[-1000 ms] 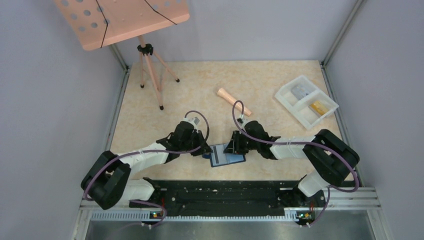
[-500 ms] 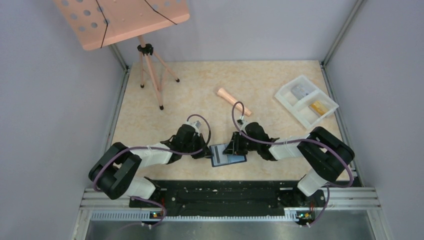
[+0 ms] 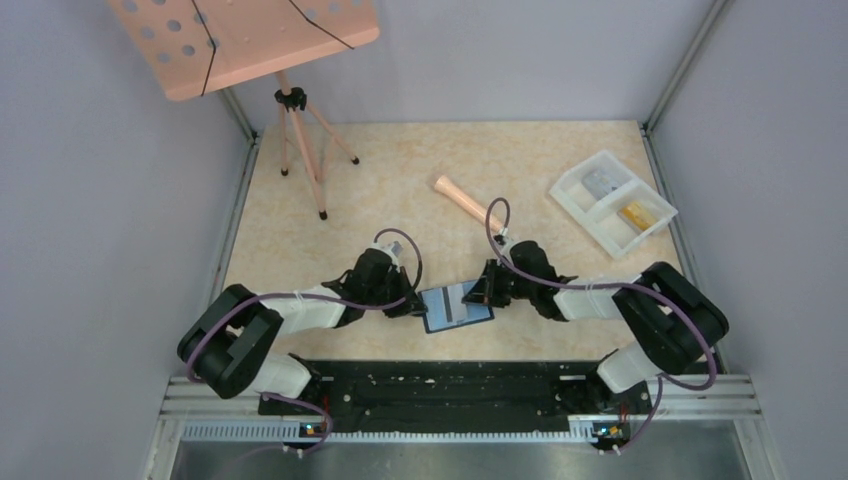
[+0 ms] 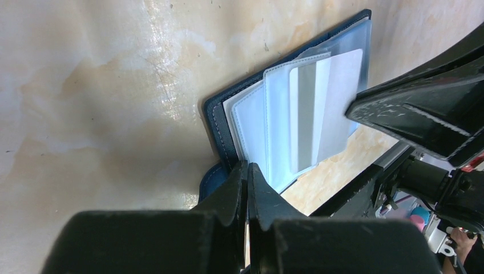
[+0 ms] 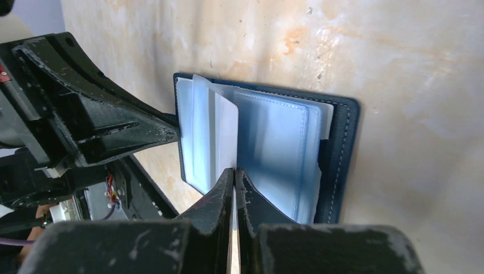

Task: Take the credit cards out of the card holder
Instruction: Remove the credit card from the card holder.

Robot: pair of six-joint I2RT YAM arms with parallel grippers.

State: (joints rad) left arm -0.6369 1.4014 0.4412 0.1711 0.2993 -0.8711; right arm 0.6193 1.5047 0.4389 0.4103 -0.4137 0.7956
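The card holder (image 3: pixel 440 322) lies open on the table (image 3: pixel 350 200), at its near edge and midway between the two arm bases; its long axis runs left to right, tilted slightly away toward the right. The left gripper (image 4: pixel 247 171) is clamped on the holder's left edge, at the dark cover, and pins it down. The right gripper (image 5: pixel 234 174) is closed on the edge of a pale credit card (image 5: pixel 226 128) that stands partly out of a clear sleeve (image 5: pixel 197 131).

The two grippers face each other across the holder, the card lying between them. The card's long axis runs across the right gripper's fingers, and its free edge points toward the right arm; that arm is therefore the nearer one for extraction. It is judged that the card is to be drawn out across this axis, straight away from the left gripper; a sideways pull could jam it in the sleeve.

A white tray (image 3: pixel 575 195) stands well apart at the far right.
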